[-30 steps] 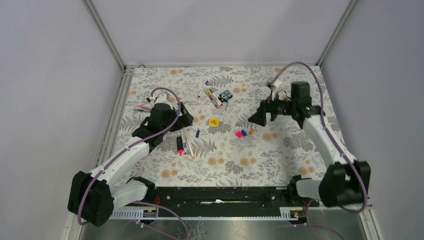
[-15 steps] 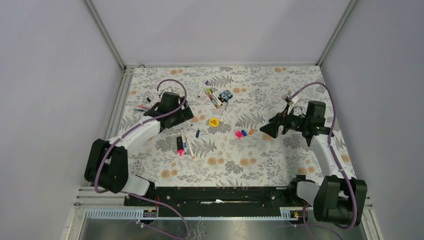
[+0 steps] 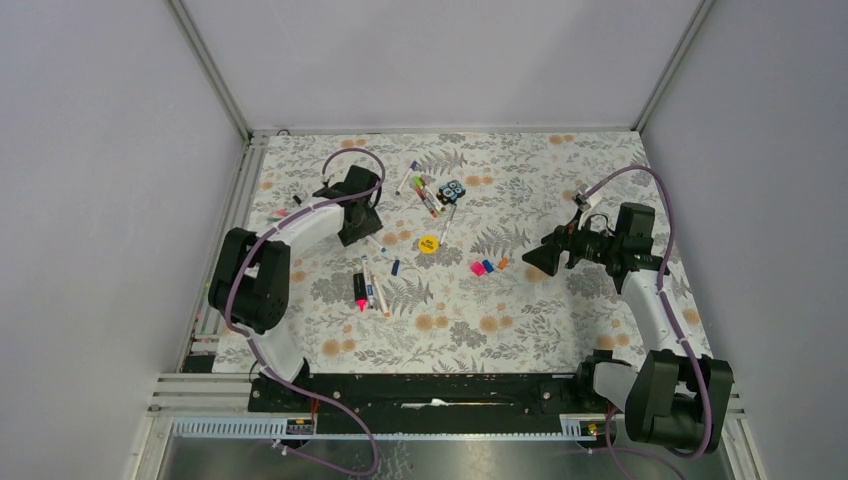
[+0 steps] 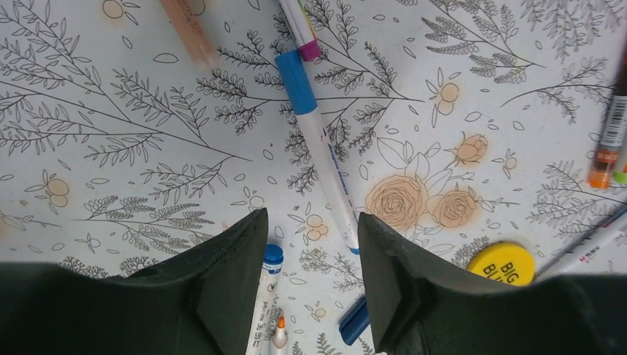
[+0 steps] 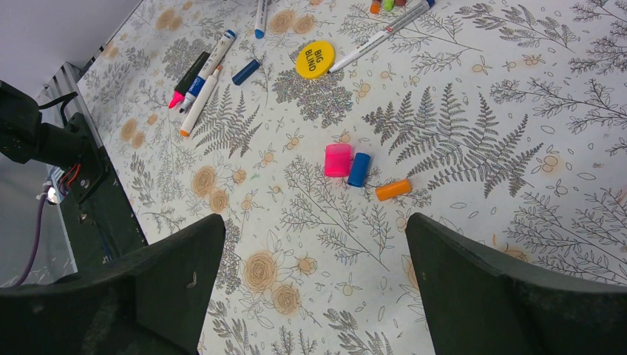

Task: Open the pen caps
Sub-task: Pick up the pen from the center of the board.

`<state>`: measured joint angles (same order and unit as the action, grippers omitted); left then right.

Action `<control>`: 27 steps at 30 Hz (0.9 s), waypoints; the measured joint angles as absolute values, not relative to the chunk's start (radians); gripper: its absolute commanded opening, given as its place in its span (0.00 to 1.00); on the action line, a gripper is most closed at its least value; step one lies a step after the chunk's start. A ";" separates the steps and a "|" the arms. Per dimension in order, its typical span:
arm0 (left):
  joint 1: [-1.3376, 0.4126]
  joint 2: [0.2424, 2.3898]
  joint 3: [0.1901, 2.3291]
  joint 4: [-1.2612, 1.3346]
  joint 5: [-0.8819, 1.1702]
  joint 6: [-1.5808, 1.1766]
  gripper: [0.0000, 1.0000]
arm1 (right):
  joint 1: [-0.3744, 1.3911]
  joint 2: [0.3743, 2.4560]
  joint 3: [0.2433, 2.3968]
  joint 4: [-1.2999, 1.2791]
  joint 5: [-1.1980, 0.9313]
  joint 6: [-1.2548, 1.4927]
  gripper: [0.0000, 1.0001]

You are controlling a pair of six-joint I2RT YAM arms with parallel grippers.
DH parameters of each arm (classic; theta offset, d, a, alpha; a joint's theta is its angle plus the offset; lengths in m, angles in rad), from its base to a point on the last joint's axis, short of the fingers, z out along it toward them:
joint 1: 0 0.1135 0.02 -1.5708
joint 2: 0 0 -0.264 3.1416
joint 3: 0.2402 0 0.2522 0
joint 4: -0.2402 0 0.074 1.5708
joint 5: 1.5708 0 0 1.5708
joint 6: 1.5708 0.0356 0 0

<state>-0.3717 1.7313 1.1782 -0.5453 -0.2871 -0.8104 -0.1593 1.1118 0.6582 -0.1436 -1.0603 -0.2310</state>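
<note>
**Open and Ready Over a Blue-Capped Pen**

From above: grey walls (image 3: 450, 60) all round and a table (image 3: 560, 330) with a flowery cloth. At 10 o'clock from the table's middle, the left gripper (image 3: 356, 232), low over a few pens. Too small here to tell how far open. At 3 o'clock, the right gripper (image 3: 530, 258), pointing at three loose caps close together: pink cap (image 3: 478, 268), blue cap (image 3: 488, 266), orange cap (image 3: 501, 263). At 12 o'clock, a bunch of pens (image 3: 428, 197), too tiny to count or to tell capped from bare.

From the left wrist: half open, nothing held. Flat on the cloth, a blue-capped pen (image 4: 325, 155), cap up near 12 o'clock, other end down beside the right-hand finger (image 4: 399, 281). Lower down between the fingers, a second pen (image 4: 270, 257) with a blue top, its barrel partly hidden. Probably the step of grabbing a pen. Next, most likely: go down and squeeze the white barrel, not the cap, so the other gripper can pull the cap off. Pens at the edges cut off; one at 11 o'clock blurry.

From the right wrist: open very wide, empty. Straight ahead at 12 o'clock, the three caps on bare cloth, pink and blue side by side, maybe touching, orange just beside the blue. Seemingly at least four caps off, counting another blue one near the highlighter, many more to go. Farther off, a yellow disc (image 5: 315, 59) and, at 10 o'clock, the highlighter (image 5: 188, 79). No way to tell from here which far pens keep their caps.
</note>
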 measured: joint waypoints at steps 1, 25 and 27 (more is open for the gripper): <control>-0.372 1.742 1.185 -0.550 -0.289 -0.810 0.52 | -0.160 1.112 0.657 -0.144 -1.060 -0.231 1.00; -0.372 1.894 1.251 -0.553 -0.276 -0.764 0.37 | -0.173 1.112 0.657 -0.143 -1.061 -0.231 1.00; -0.372 1.896 1.251 -0.550 -0.273 -0.760 0.35 | -0.174 1.112 0.657 -0.143 -1.061 -0.231 1.00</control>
